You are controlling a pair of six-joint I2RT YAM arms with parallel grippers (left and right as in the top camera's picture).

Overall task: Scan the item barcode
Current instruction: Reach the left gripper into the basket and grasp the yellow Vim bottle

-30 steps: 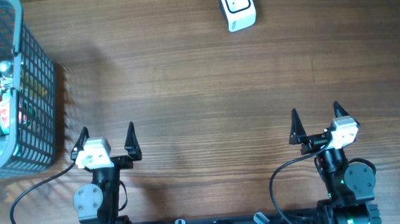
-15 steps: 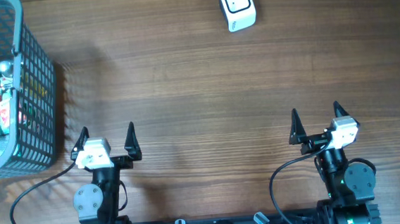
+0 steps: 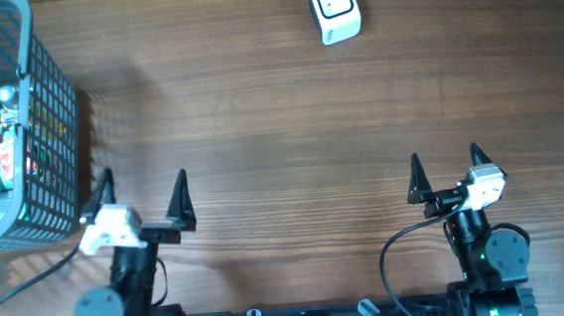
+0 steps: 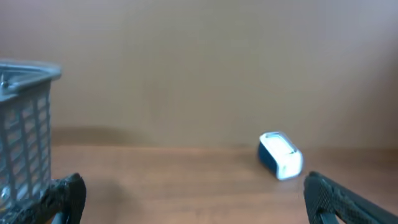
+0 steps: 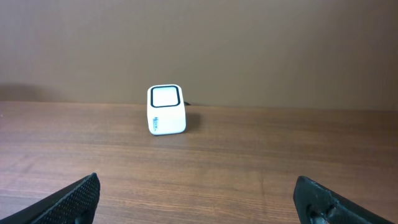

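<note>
While the left pincer (image 3: 143,178) and right pincer (image 3: 444,157) gape empty, one scanner (image 3: 334,8) and one basket (image 3: 56,124) sit apart.

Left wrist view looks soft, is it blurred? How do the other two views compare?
Left wrist: blurred all over, scanner and basket edges smeared, wood grain lost; cause not clear from the frame. Right wrist: sharp, scanner window and grain crisp. Overhead: sharp except for the blurred left gripper and arm, even light, no glare, faint shadow on the table right of the basket.
</note>
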